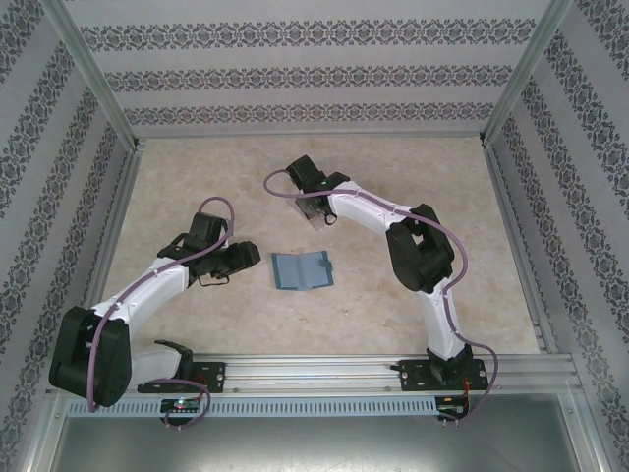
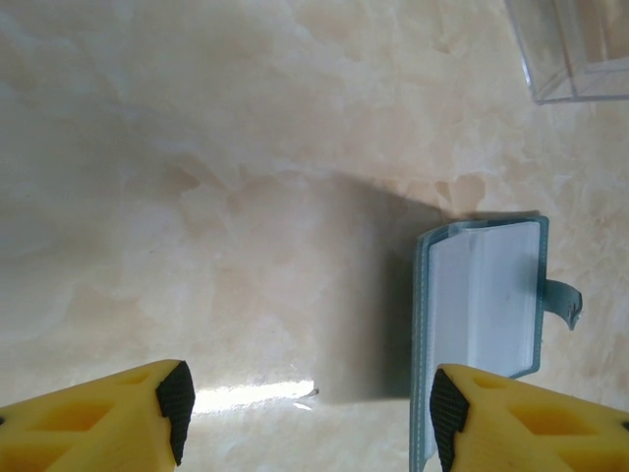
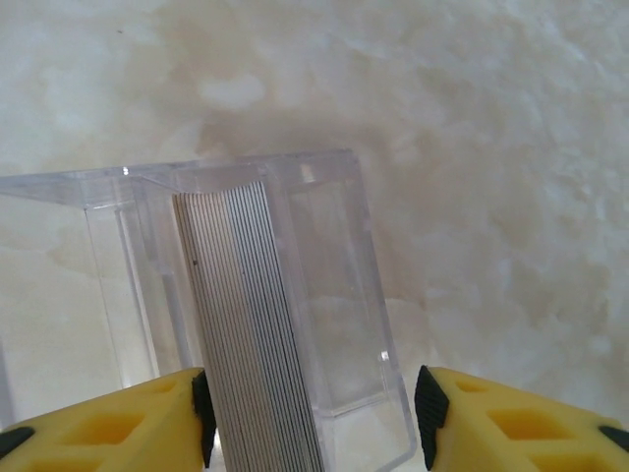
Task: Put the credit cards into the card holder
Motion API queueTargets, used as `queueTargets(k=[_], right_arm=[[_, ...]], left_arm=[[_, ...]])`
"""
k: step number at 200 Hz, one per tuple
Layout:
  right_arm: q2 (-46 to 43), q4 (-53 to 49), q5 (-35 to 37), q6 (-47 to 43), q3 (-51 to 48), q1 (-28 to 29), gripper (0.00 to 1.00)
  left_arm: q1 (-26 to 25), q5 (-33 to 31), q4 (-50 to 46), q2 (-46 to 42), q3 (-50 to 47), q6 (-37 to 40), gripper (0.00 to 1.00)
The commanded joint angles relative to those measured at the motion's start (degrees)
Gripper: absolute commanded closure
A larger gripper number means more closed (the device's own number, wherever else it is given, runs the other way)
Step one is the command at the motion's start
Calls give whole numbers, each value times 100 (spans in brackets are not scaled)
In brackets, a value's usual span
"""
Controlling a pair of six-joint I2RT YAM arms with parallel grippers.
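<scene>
The card holder [image 1: 302, 269] is a teal wallet lying open on the table, its pale inner sleeves [image 2: 482, 295] facing up and its strap tab to the right. My left gripper [image 1: 251, 259] hovers just left of it, open and empty [image 2: 312, 413]; the wallet's left edge runs beside the right fingertip [image 2: 447, 413]. The credit cards [image 3: 246, 324] stand on edge as a tight stack inside a clear plastic stand [image 3: 334, 295]. My right gripper [image 3: 314, 418] is open above the stand [image 1: 313, 212], its fingers on either side of the stack and the stand's empty half.
The marble-patterned table [image 1: 197, 167] is walled by patterned panels on three sides. A metal rail [image 1: 314, 369] with both arm bases runs along the near edge. The clear stand's corner [image 2: 575, 49] lies beyond the wallet in the left wrist view.
</scene>
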Motion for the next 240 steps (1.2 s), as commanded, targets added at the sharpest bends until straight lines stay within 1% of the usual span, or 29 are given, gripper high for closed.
queueTargets(k=[1,10,24,31,54,72,102,130,158,193,209,228,240], right_arm=[[-3,-314,628,580,191,-34,50],[-38,-393,638,782,167,-63,50],[-123,-415,412,1019,68,-107,59],[-164,-413,239,1095,31,-138,61],[-169,-401,-394,1124,21,-291,60],[-86,-427,-556,984,121,-406,58],[128,-598,-656,706,356,-465,58],[144,-794,-699,832,438,-465,65],[-104,-841,-728,1425,214,-441,69],[-411,-995,-478,2548,-210,-330,71],[-600,-938,-310,3045,-473,-260,74],[-821,-866,-68,3513,-727,-193,73],[-878,-831,9,3695,-791,-191,67]], left_arm=[[75,-85,-122,-12,16,8,33],[71,-43,-132,23,40,12,33],[70,-29,-55,31,-5,-14,33],[75,-17,-34,41,-9,10,33],[75,50,-101,93,58,72,33],[77,59,6,72,-12,57,33],[70,81,-66,40,-10,88,33],[70,61,-86,-8,-27,107,33],[78,56,-52,-66,-48,131,33],[75,115,-75,-35,-15,197,33],[79,126,19,-11,-74,213,33],[77,215,-18,92,-38,256,33],[76,257,39,125,-77,256,33]])
